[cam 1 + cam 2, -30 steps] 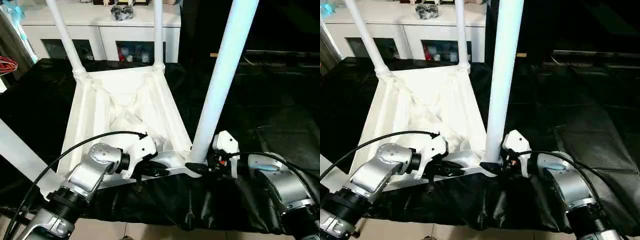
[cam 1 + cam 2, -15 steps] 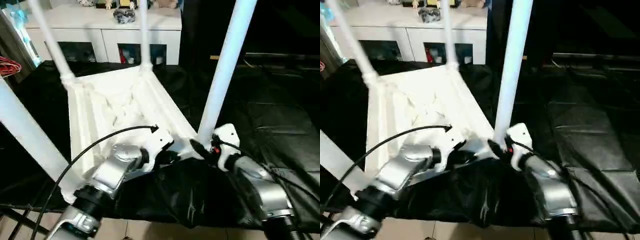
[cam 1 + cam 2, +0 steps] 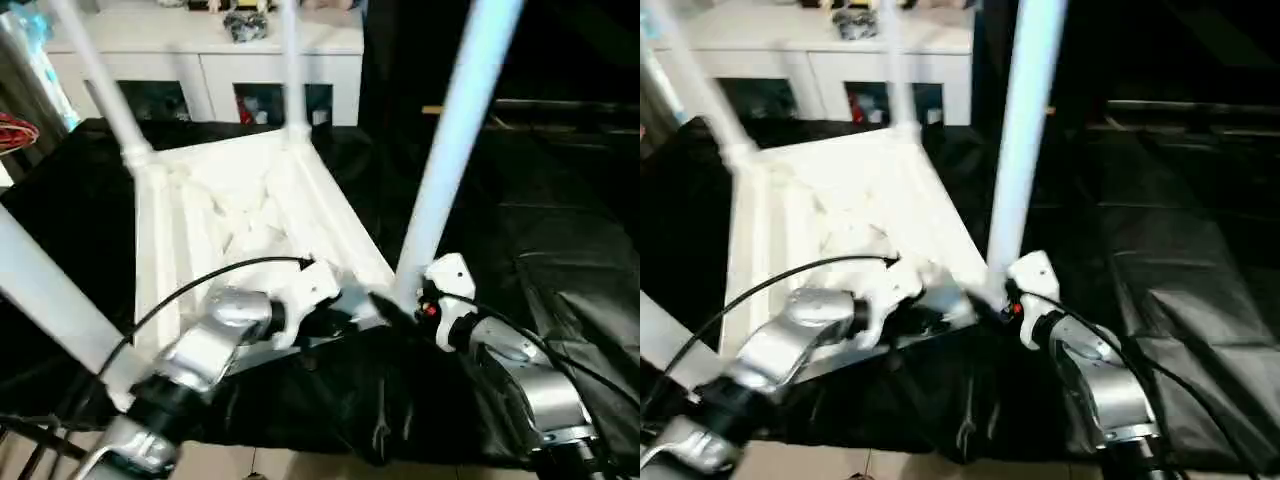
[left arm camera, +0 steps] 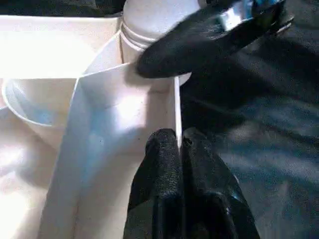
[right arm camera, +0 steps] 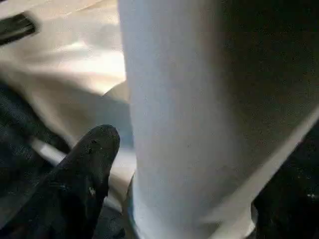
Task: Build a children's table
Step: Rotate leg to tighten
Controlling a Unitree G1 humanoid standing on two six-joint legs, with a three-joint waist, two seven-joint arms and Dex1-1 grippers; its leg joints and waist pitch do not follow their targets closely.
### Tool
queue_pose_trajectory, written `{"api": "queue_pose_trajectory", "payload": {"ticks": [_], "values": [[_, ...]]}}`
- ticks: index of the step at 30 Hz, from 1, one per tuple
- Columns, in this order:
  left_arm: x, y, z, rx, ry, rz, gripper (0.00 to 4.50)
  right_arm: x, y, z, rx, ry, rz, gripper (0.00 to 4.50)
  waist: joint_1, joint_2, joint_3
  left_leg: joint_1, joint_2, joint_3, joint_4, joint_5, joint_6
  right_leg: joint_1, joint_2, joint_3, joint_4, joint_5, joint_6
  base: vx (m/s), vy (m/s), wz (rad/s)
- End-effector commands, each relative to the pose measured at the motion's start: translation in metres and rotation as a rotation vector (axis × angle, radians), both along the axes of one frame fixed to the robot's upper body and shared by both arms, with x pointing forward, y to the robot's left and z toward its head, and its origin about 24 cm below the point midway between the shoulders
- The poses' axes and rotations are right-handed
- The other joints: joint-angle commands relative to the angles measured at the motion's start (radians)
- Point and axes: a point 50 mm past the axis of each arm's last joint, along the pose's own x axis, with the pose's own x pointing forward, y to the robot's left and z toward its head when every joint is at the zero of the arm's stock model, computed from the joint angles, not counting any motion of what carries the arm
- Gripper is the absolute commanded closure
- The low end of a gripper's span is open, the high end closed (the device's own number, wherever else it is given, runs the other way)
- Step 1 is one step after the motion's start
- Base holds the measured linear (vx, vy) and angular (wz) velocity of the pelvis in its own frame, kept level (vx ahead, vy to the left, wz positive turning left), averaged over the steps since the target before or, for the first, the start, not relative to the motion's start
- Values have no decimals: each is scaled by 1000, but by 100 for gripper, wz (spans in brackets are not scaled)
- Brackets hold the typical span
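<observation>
No readable writing or brand showing anywhere. Children's table lying upside down on bench draped in black sheet, four white legs sticking up. White cabinet with glass doors standing behind, small objects sitting on top; pale tiled floor showing below bench edge. Left gripper jaws clenching thin edge rib of table. Right gripper sitting at base of near leg, jaws straddling it; clamping or released, cannot tell.

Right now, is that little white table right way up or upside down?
Upside down: the table lies top-down on the black cloth, ribbed underside showing, legs pointing up.
</observation>
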Motion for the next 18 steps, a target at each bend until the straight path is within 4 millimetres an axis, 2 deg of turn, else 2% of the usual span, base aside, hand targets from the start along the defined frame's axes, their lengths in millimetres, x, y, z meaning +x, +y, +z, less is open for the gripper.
{"api": "queue_pose_trajectory", "payload": {"ticks": [1, 2, 4, 6, 9, 18], "values": [[-6, -14, 11, -75, -16, -148, 450, -6, 0, 1, -1, 45, 137, 64, 0, -14, -58, 22, 55, -27, -67, -192, 54, 34, -54, 35, -67, -57, -235, 0, 0, 0], [-6, -12, 11, -75, -13, -155, 450, -7, -2, 1, -8, 56, 169, 64, 2, -12, -57, 23, 57, -26, -67, -188, 57, 31, -53, 36, -67, -51, -239, 0, 0, 0], [-6, -10, 11, -76, -8, -161, 450, -10, -6, 1, -28, 66, 213, 64, 4, -15, -55, 21, 57, -26, -66, -188, 61, 32, -53, 35, -66, -52, -248, 0, 0, 0], [-6, -7, 11, -80, 0, -170, 450, -11, -10, 2, -45, 71, 248, 64, 5, -18, -52, 22, 58, -25, -69, -211, 56, 31, -57, 36, -71, -107, -246, 0, 0, 0], [-6, -3, 9, -78, 8, -181, 450, -10, -13, 6, -28, 73, 281, 90, 7, -26, -50, 23, 59, -26, -70, -230, 49, 30, -60, 38, -75, -169, -236, 0, 0, 0], [-7, 4, 4, -69, 31, -195, 450, -12, -16, 5, -18, 93, 369, 168, 11, -28, -52, 20, 59, -25, -67, -192, 61, 31, -60, 37, -69, -133, -245, 0, 0, 0]]}}
